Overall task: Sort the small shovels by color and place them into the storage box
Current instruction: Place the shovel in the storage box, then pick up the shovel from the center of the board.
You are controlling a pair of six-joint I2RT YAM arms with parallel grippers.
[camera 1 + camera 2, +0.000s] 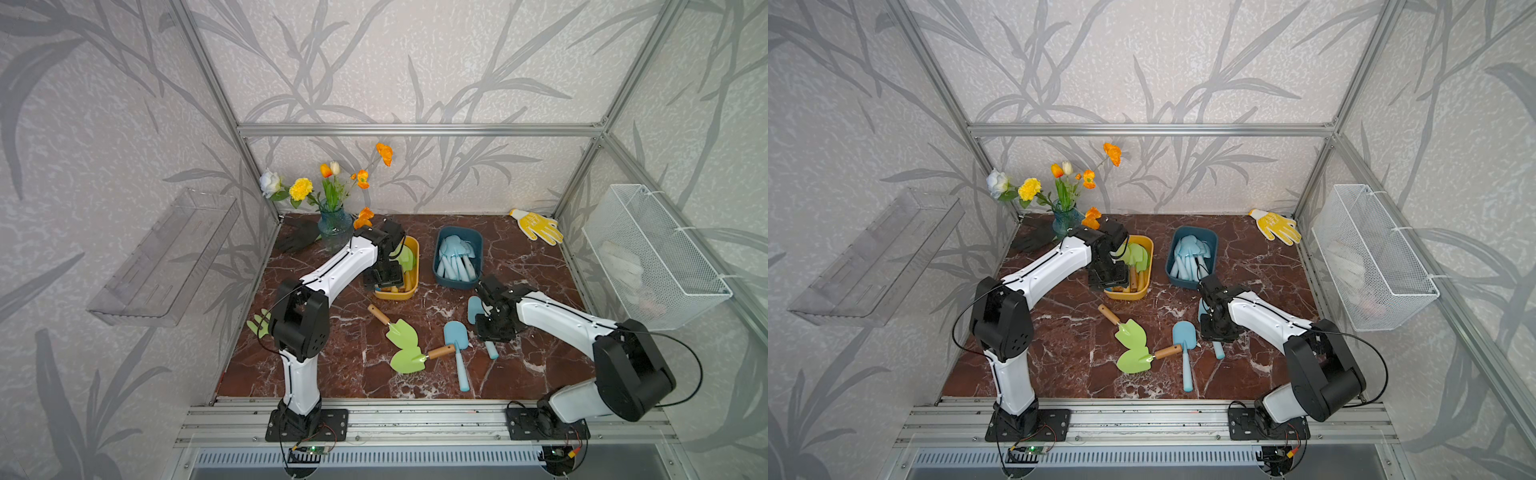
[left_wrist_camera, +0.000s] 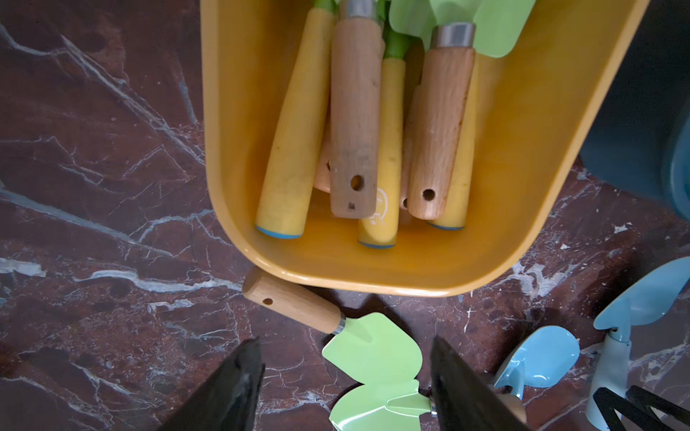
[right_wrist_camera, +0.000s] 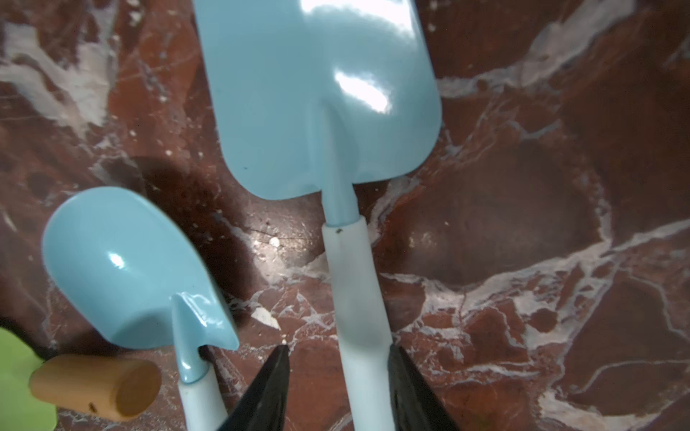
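Right wrist view is showing the right gripper (image 3: pixel 338 349) straddling the pale handle of the square-bladed blue shovel (image 3: pixel 317 93). Its jaws are standing parted, one finger at the handle's edge and the other clear of it, so nothing is being pinched yet. The shovel is lying flat on the marble tabletop (image 3: pixel 522 224), its long axis running straight out from the claw, blade leading. In a top view that blade is pointing back toward the blue box (image 1: pixel 455 284), which is sitting just beyond the right arm and holding other blue shovels, so this arm is the nearer one. Farther back, the left gripper (image 2: pixel 345 342) is hanging by the yellow box (image 1: pixel 395 296), jaws spread and empty.
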